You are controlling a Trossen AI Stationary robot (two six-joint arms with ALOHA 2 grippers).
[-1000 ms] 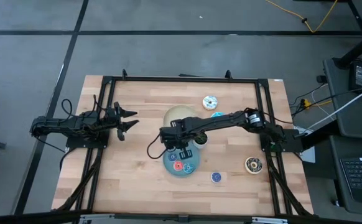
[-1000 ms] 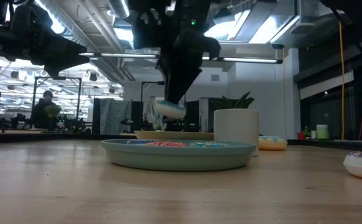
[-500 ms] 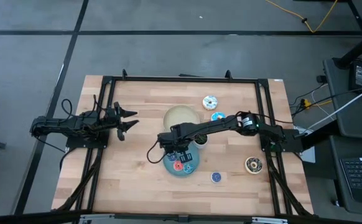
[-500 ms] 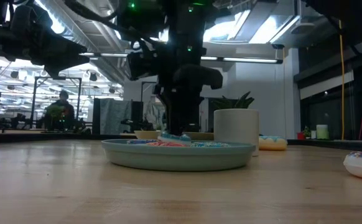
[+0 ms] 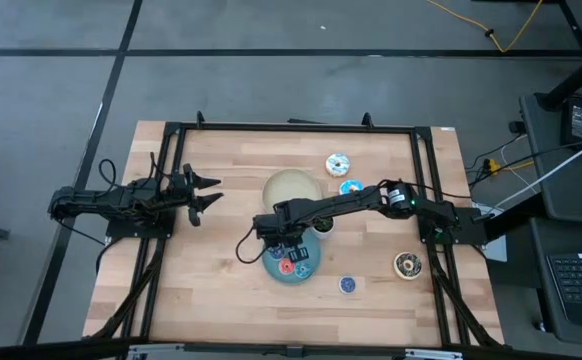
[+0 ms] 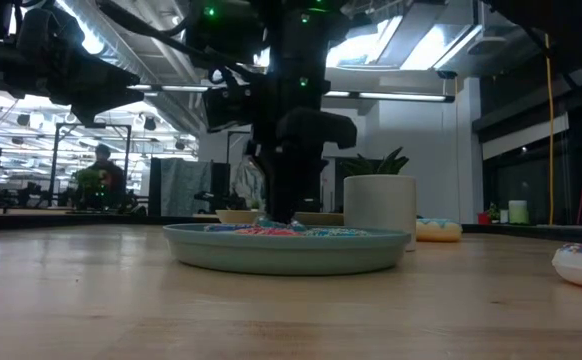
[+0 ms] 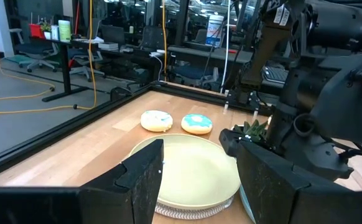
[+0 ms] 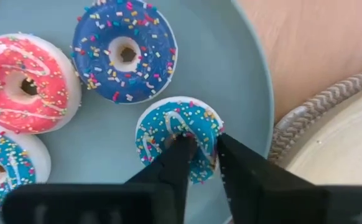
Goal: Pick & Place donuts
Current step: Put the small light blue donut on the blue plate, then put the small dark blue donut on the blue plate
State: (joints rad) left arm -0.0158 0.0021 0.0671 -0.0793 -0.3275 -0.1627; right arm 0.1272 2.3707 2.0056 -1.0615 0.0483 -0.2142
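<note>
From the high view, the blue plate (image 5: 292,259) sits near the middle of the table (image 5: 221,290), and the right gripper (image 5: 289,243) is down over the side of it nearest the cream plate (image 5: 289,187), which lies just beyond. There's a pink donut (image 5: 287,267) on the blue plate. Off the plate, a white-iced donut (image 5: 337,163) and a light-blue-iced donut (image 5: 349,187) sit past the cream plate toward the right arm's side, a small blue donut (image 5: 347,285) lies near the blue plate's other side, and a dark brown donut (image 5: 407,265) is farther out again. The left gripper (image 5: 207,191) waits well away from the plate, fingers spread, nothing in them.

Low view: right gripper comes straight down onto the blue plate, tips right at the donuts' level. A white pot (image 6: 379,210) with a plant stands just behind the plate.

Left wrist view: own fingers apart with only the cream plate in front, the two iced donuts beyond it.

Right wrist view is the good one. The fingers (image 8: 175,158) straddle one side of a teal donut (image 8: 180,134) with white drizzle, one tip in its hole, one outside, opening to let go of that side of the ring. The donut lies on the blue plate, beside a dark blue sprinkled donut (image 8: 124,51), with another teal one (image 8: 4,165) at the edge.
</note>
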